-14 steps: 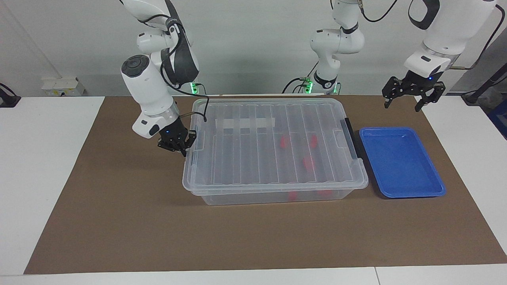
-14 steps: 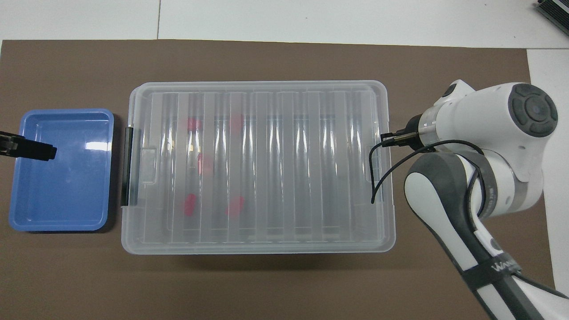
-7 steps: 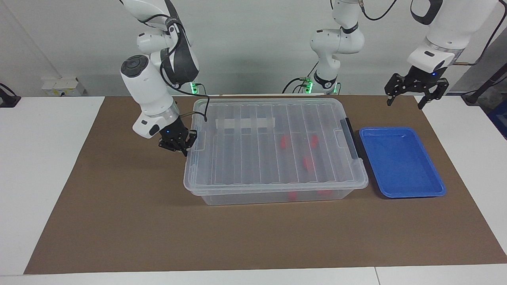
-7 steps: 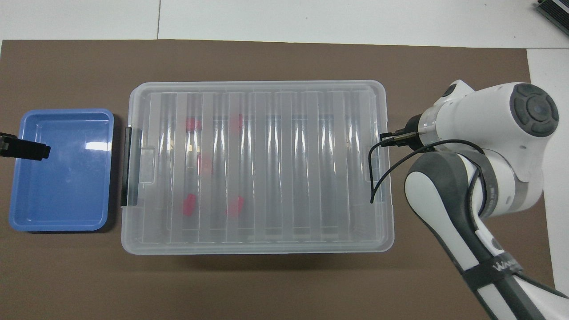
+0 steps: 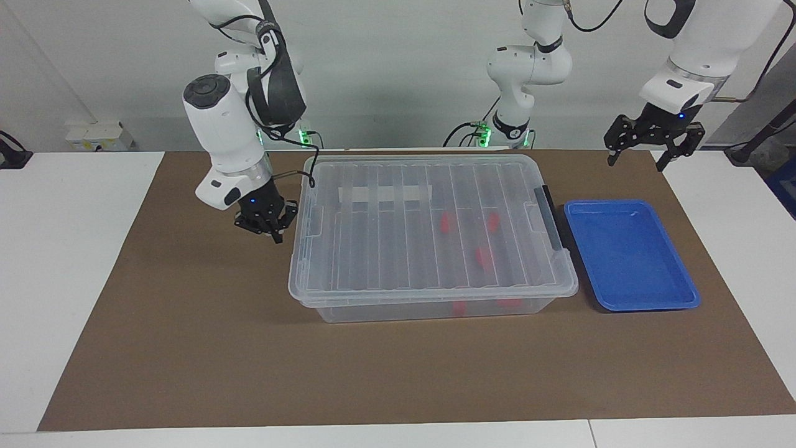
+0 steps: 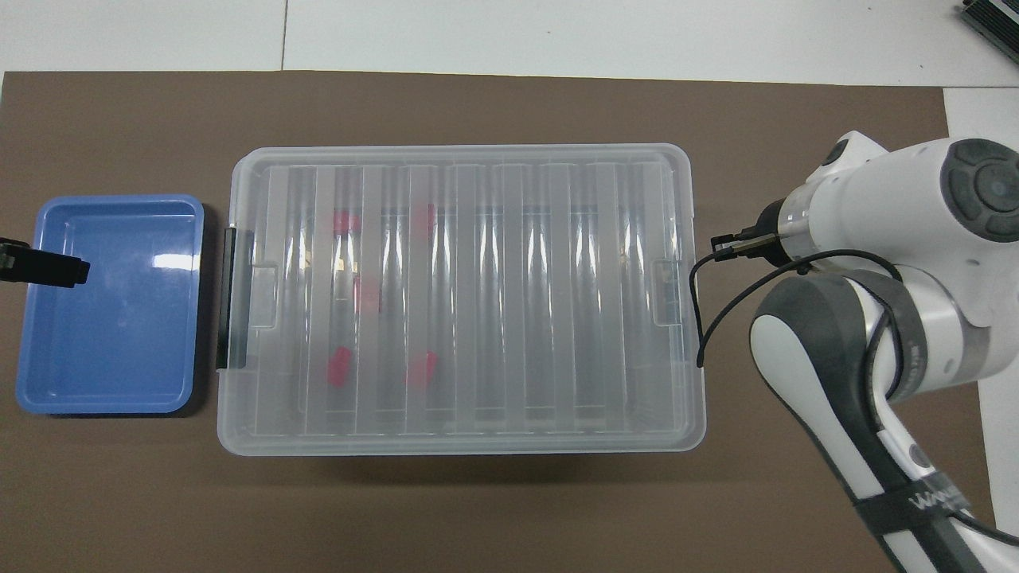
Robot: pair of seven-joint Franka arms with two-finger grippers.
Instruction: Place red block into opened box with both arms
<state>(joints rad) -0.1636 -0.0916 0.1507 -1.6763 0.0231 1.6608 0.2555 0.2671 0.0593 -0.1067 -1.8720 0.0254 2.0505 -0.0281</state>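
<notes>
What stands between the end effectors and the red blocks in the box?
The ribbed clear lid lies flat on the box, covering the red blocks inside. The right end effector, shut, is beside the box's end; the left end effector, open, waits raised near the blue tray.

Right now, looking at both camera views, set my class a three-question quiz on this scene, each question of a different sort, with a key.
1. True or false: the box has its lid on.
2. Where are the red blocks? A) in the blue tray B) inside the box C) on the brown mat
3. Fill in: the right pincer is shut and holds ____; the left pincer is open, above the mat.

Key: 1 true; 2 B; 3 nothing.
</notes>
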